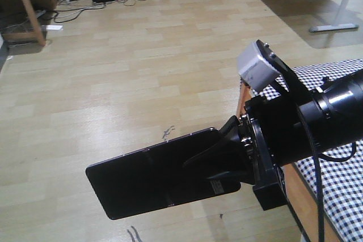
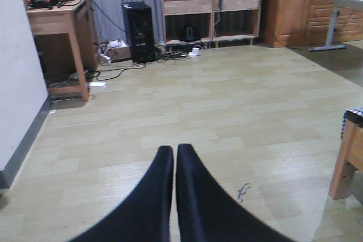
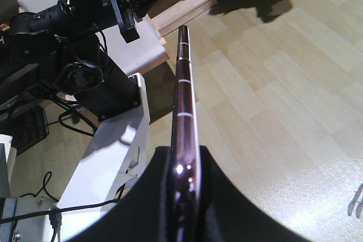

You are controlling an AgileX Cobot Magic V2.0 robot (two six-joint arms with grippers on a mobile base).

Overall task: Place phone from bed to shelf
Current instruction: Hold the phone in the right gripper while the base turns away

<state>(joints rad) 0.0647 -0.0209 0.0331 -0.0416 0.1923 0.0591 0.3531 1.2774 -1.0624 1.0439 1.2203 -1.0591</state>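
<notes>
glossy black phone (image 1: pixel 148 178), pinkish rim, in right claw (image 3: pixel 185 160)

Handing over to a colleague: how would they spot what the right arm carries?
Find the bed with the black-and-white checked sheet at the front view's right edge; the black right gripper reaches from it over the pale plank floor. Clamped in it is a slim glossy black rectangular phone, the only flat slab held aloft.

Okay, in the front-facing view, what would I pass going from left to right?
From the left: wooden desk leg → phone → right gripper clamped on the phone's right end → bed.
</notes>
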